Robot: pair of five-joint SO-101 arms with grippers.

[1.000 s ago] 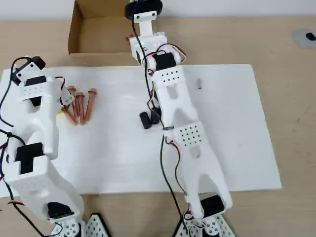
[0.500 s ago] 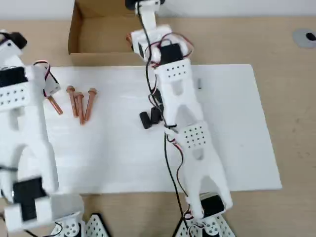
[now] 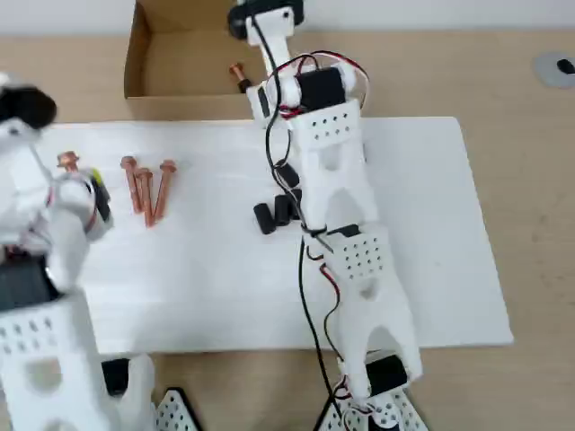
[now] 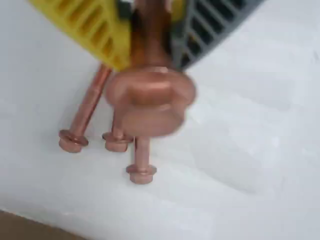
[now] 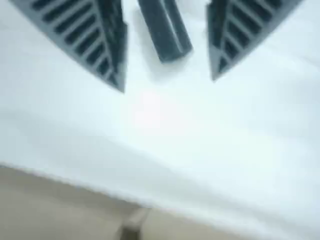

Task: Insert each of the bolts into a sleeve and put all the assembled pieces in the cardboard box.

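Up went the L arm (image 3: pixel 40 296) since 0.5 s ago. Its bolt (image 4: pixel 150 97) was low and slanted by the left end of the sheet (image 3: pixel 207 269). Now it is held higher w/ the head up. The R arm (image 3: pixel 341 180) has come off the box (image 3: pixel 135 54). The piece (image 3: pixel 239 75) that was at its tip by the box rim now lies in the box.

L gripper (image 4: pixel 150 47) is clamped on the bolt. A yellow finger (image 4: pixel 85 25) is on one side and a grey finger (image 4: pixel 215 20) on the other. The head points at the wrist cam. It hangs over the sheet's left end. 3 loose bolts (image 3: pixel 145 184) lie side by side on the sheet near that end.

R gripper (image 5: pixel 167 80) has its fingers apart w/ nothing in them. A dark sleeve (image 5: pixel 164 30) lies flat on the sheet, seen btwn the 2 fingers. A sheet edge is near, w/ brown table (image 5: pixel 50 210) past it.

4 black sleeves (image 3: pixel 263 218) lie close together near the sheet's middle, just beside the R arm. The box sits just past the sheet's far edge. The piece, a bolt w/ a dark end, lies inside it.
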